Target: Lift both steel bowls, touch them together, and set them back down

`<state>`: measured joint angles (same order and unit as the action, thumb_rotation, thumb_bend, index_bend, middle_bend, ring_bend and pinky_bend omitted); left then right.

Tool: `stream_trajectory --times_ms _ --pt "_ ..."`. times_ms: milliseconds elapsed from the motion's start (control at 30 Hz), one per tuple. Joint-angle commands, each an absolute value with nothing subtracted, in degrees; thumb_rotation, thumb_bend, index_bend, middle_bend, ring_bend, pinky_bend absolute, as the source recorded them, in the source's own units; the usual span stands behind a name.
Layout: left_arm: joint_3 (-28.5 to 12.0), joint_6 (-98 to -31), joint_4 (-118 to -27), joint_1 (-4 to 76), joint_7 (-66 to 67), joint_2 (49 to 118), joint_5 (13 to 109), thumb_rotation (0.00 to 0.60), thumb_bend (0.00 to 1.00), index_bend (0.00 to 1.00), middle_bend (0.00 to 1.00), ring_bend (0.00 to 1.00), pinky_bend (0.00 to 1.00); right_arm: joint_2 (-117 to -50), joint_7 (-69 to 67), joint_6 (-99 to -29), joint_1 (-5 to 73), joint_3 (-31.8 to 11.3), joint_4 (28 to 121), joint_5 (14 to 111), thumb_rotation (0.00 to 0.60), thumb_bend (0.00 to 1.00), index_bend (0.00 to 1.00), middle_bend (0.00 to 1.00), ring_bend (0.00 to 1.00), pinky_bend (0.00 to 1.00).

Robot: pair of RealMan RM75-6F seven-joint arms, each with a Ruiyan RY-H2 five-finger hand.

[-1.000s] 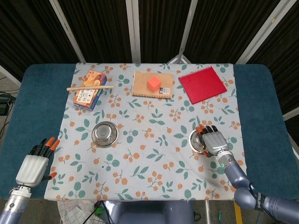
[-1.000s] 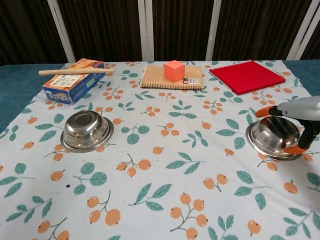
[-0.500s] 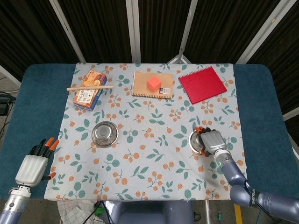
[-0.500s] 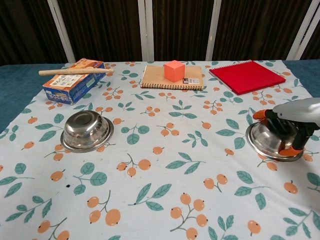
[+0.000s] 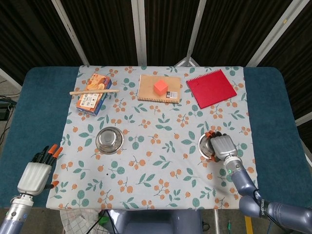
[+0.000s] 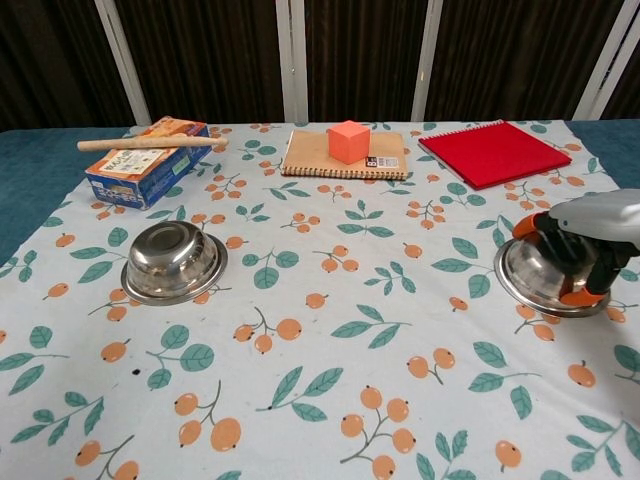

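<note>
1. The right hand (image 6: 590,240) is set over the right steel bowl (image 6: 535,270); its orange-tipped fingers (image 6: 580,295) are curled down around the bowl's rim and grasp it, at about 4 o'clock on the table (image 5: 29,112).
2. Whether this bowl has left the flowered cloth (image 5: 156,161) cannot be told; in the chest view its rim appears at cloth level.
3. The left hand (image 5: 35,174) is held off the cloth's edge at about 8 o'clock, over the blue table surface. Its fingers (image 5: 48,152) are extended and slightly spread, released, with nothing in them.
4. The left steel bowl (image 5: 109,139) is seen upside down on the cloth at about 9 o'clock of centre, well apart from both hands.
5. The left hand is shown only in the head view; it lies outside the chest view. The chest view gives a side look at the right hand's fingers on the bowl rim, which the head view mostly hides beneath the back of the hand.
6. At 11 o'clock a wooden stick (image 5: 94,91) is laid across a blue box (image 5: 91,97).
7. At 12 o'clock an orange cube (image 5: 160,87) rests on a brown notebook (image 5: 146,87); a red notebook (image 5: 210,88) is placed at 1 o'clock.
</note>
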<state>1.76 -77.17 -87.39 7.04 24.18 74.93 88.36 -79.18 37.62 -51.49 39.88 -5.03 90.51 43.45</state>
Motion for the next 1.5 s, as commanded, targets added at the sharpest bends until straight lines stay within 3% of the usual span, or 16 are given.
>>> stream_trajectory --times_ms 33,300,500,800,1067,1500 --pt "1.91 -77.03 -87.23 7.27 24.21 75.13 88.72 0.525 0.07 0.0 0.0 0.0 0.2 -78.97 37.2 -52.75 39.56 -4.56 90.81 44.83 0.6 0.34 0.62 0.54 0.54 0.75" --pt "2.62 -74.91 -86.85 11.02 23.79 77.78 94.42 0.542 0.1 0.0 0.0 0.0 0.2 -76.52 36.31 -54.31 38.65 -3.61 93.39 46.02 0.6 0.34 0.64 0.54 0.54 0.75" --pt "-0.83 -70.93 -91.29 15.91 28.09 79.8 94.71 0.549 0.1 0.0 0.0 0.0 0.22 -73.32 36.25 -56.04 37.89 -2.87 97.13 47.17 0.6 0.34 0.65 0.54 0.54 0.75" --pt "-9.57 -60.55 -98.49 23.17 46.39 82.74 77.87 0.538 0.09 0.0 0.0 0.0 0.23 -67.99 34.58 -58.29 36.02 -1.77 101.5 49.63 0.6 0.34 0.65 0.54 0.54 0.76" --pt "-14.61 -56.58 -94.27 30.05 58.07 88.24 60.93 0.532 0.09 0.0 0.0 0.0 0.2 -63.95 31.37 -57.97 34.59 -1.39 101.55 50.23 0.6 0.34 0.65 0.54 0.54 0.76" --pt "-15.25 -56.8 -86.54 37.77 65.14 95.07 50.0 0.522 0.09 0.0 0.0 0.0 0.2 -60.03 28.55 -57.28 33.57 -1.26 102.03 51.48 0.6 0.34 0.65 0.54 0.54 0.75"
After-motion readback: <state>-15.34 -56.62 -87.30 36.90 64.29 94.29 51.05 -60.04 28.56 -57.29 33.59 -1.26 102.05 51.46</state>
